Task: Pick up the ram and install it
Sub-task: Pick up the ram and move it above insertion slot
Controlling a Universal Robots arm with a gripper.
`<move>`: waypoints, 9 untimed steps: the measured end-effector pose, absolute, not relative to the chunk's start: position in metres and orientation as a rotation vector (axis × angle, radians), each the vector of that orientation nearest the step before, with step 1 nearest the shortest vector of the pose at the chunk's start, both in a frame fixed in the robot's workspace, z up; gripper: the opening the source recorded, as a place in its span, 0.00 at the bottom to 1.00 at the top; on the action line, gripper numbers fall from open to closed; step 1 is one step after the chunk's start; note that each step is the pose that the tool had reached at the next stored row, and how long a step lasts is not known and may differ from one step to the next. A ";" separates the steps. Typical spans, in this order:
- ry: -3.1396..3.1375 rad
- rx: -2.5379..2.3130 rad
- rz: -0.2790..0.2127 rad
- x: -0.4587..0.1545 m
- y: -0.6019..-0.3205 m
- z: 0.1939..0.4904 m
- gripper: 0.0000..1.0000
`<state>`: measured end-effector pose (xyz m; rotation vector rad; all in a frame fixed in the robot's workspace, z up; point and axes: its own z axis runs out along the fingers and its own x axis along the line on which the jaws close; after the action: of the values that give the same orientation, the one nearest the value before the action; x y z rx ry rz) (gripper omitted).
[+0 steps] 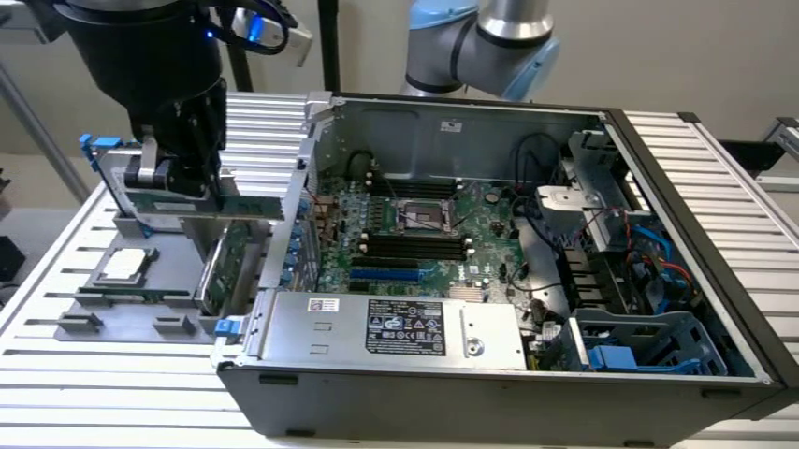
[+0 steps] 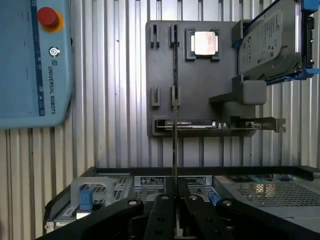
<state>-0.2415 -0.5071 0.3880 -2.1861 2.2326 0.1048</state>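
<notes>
A robot arm's hand [image 1: 175,182] is clamped on the ram [image 1: 243,206], a thin green stick. The ram is held level in the air, above a grey tray [image 1: 75,299] and near the outer wall of an open computer case [image 1: 699,187], on the exterior view's left.

In the wrist view the ram [image 2: 174,150] appears edge-on as a thin line running out from between the closed fingers of the hand [image 2: 175,205].

The tray sits on a slatted metal surface [image 1: 112,374]. It holds a square silver processor [image 2: 205,43] in a pocket, a hard drive [image 2: 272,42] with blue rails standing on edge, and a card [image 2: 190,124] with a metal bracket set in a slot.

The case lies on its side, open at the top. Inside is a green motherboard [image 1: 481,201] with a row of long black memory slots [image 1: 413,245]. The memory slots are empty. A silver power supply [image 1: 387,325] lies along the near wall, and a blue-grey drive cage [image 1: 643,341] sits in the near corner on the exterior view's right.

A blue control pendant [image 2: 30,60] with a red button [image 2: 48,17] rests on the surface.
</notes>
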 end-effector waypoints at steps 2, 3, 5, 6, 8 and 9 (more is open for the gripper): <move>2.230 -2.184 0.109 -0.232 -0.507 0.388 0.00; 2.229 -2.183 0.111 -0.228 -0.507 0.388 0.00; 2.228 -2.182 0.115 -0.219 -0.507 0.388 0.00; 2.227 -2.181 0.116 -0.214 -0.507 0.388 0.00; 2.225 -2.180 0.119 -0.205 -0.507 0.388 0.00; 2.225 -2.179 0.121 -0.200 -0.507 0.388 0.00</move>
<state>-0.2002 -0.5071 0.3881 -2.1788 2.2246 0.1208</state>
